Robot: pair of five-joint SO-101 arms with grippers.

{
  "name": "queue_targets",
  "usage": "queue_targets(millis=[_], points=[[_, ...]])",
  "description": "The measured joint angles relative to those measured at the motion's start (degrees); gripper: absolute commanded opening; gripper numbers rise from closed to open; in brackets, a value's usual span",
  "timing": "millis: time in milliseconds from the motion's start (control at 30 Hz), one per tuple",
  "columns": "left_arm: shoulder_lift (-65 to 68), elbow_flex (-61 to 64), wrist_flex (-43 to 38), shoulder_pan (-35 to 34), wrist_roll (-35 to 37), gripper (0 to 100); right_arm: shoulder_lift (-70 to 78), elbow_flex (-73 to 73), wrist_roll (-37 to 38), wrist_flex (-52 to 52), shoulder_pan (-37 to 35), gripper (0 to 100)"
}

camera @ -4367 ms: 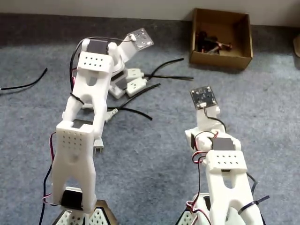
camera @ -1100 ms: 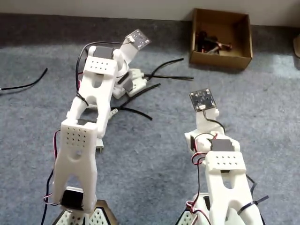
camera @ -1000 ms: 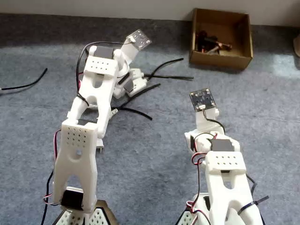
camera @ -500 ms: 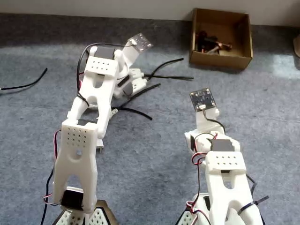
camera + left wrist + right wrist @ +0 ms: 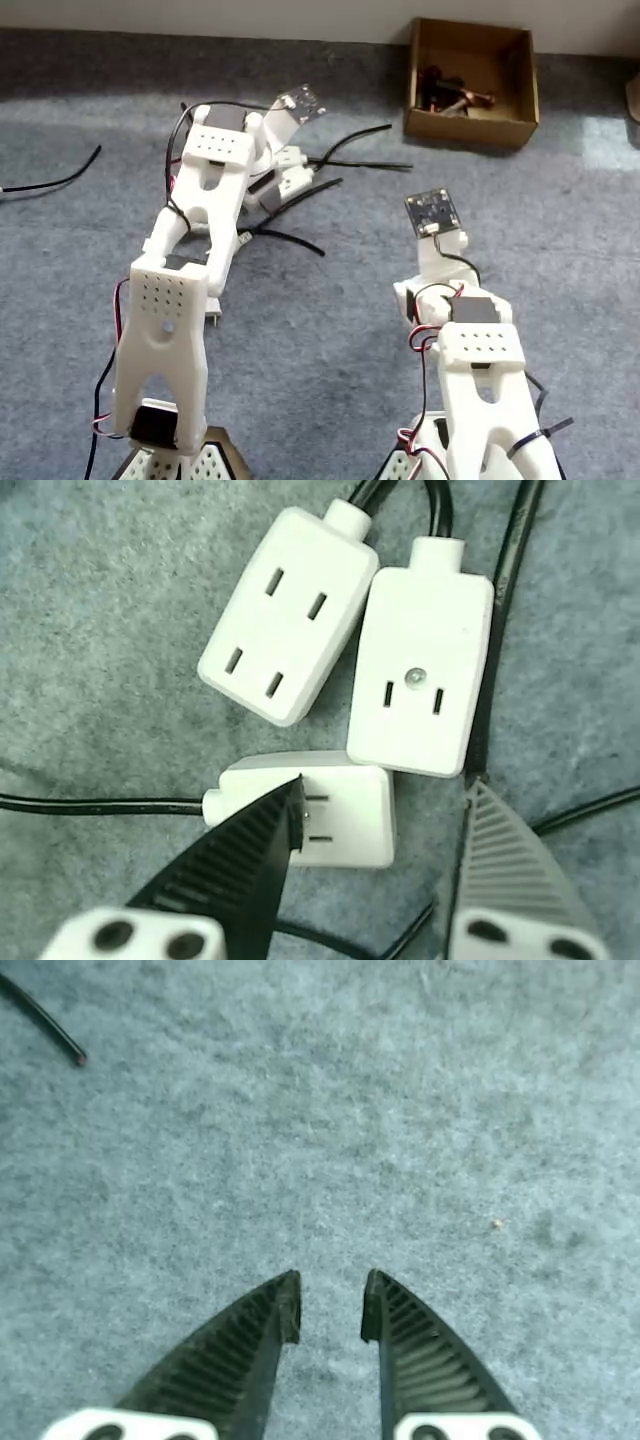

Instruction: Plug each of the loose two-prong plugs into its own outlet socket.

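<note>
Three white outlet sockets lie bunched on the grey carpet: a double socket (image 5: 288, 615), a socket with a small screw (image 5: 420, 670), and a third socket (image 5: 335, 815) nearest the fingers. My left gripper (image 5: 385, 810) hovers open over that third socket, one fingertip overlapping its edge, holding nothing. From above, the sockets (image 5: 290, 180) peek out beside the left arm's wrist. A loose white plug (image 5: 241, 241) on a black cable lies beside the left arm, and another plug (image 5: 213, 312) lies closer to its base. My right gripper (image 5: 330, 1305) stands narrowly open over bare carpet.
A cardboard box (image 5: 470, 80) with small parts stands at the back right. Black cables (image 5: 350, 160) run from the sockets toward the middle. A separate black cable (image 5: 50, 180) lies at the far left. A cable end (image 5: 40, 1020) lies beyond the right gripper.
The left arm's wrist has moved down toward the sockets. The right arm has kept still.
</note>
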Motion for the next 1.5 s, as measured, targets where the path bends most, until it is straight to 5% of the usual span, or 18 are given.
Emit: queue_targets(millis=[900, 1500], points=[[0.09, 0.18, -3.87, 0.0, -0.79, 23, 0.0, 0.0, 0.0, -2.02, 0.0, 10.9], [0.09, 0.09, -2.2, 0.0, 8.35, 23, 0.0, 1.14, 0.0, -2.29, 0.0, 10.9]])
